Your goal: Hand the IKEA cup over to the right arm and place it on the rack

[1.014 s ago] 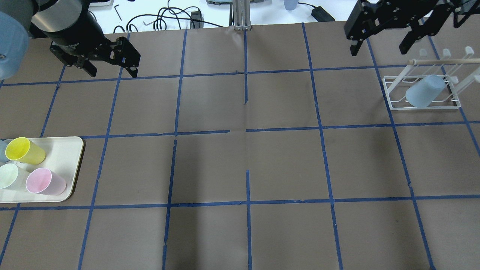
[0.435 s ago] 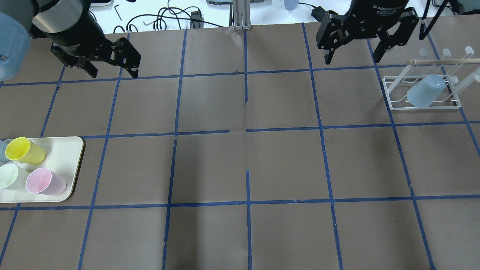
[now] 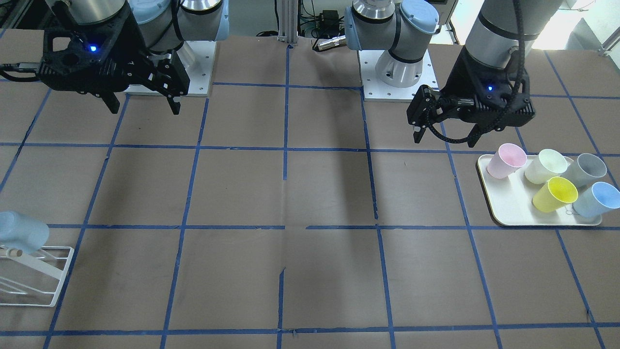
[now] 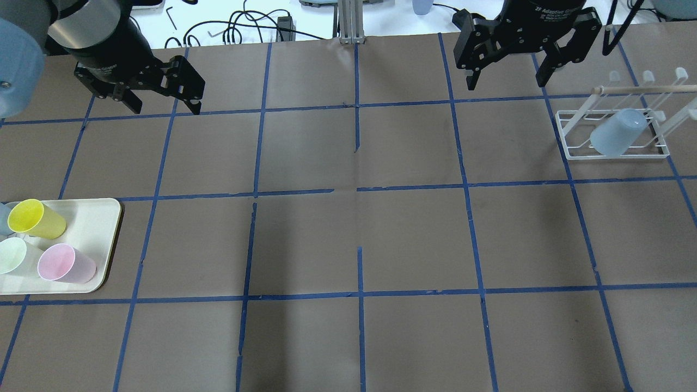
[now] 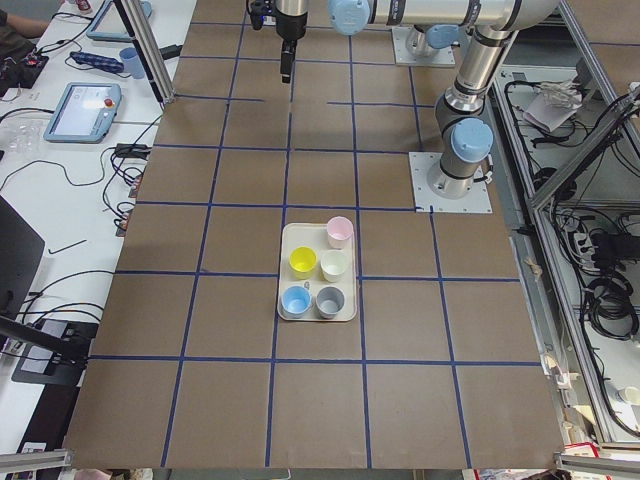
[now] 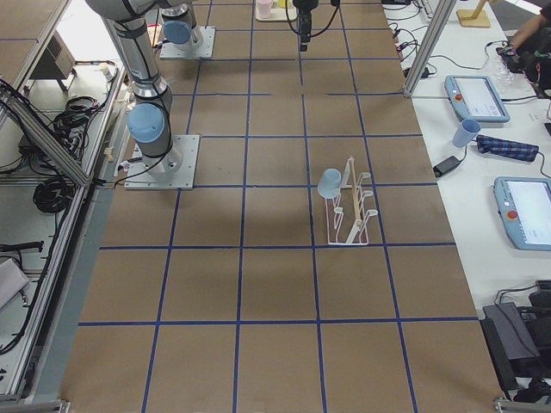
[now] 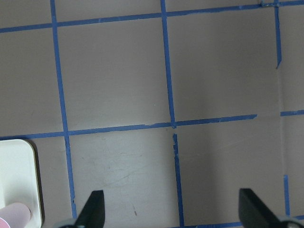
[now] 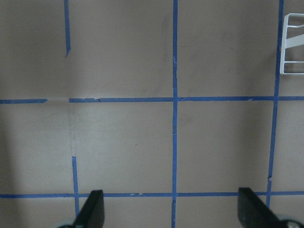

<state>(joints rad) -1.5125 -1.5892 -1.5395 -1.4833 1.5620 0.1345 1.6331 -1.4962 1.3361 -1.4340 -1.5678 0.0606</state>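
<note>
Brown paper covers the table (image 4: pixel 414 239), marked into large squares with blue tape. Beyond the long edge across from the robot stands a white bench with black cables, flat screens with handles and another small blue cup. Aluminium posts rise along that edge.

On the robot's-right half of the table, toward that same long edge, stands the rack (image 4: pixel 615 155) (image 3: pixel 38 295). The IKEA cup (image 4: pixel 618 132) (image 3: pixel 22 236) sits on it mouth-down and tilted, slipped over a slanted prong.

Both arms hang above the paper with their fingers spread wide and nothing between them. The right gripper (image 4: pixel 506 83) (image 3: pixel 144 109) is well apart from the rack and the cup. Its wrist camera catches only a corner of the white wire at the upper right. The left gripper (image 4: pixel 163 106) (image 3: pixel 444 139) hangs over the left half, near a cream tray (image 3: pixel 503 213).

That tray carries a pink cup (image 3: pixel 506 161), a cream cup (image 3: pixel 545 166), a grey cup (image 3: pixel 585 169), a yellow cup (image 3: pixel 554 194) and a blue cup (image 3: pixel 596 199), all upright.

White lettering on the right gripper's body reads "2F Adaptive", and the rest is cut off. The left gripper's label is too small to read. A small blue light glows on each gripper.
</note>
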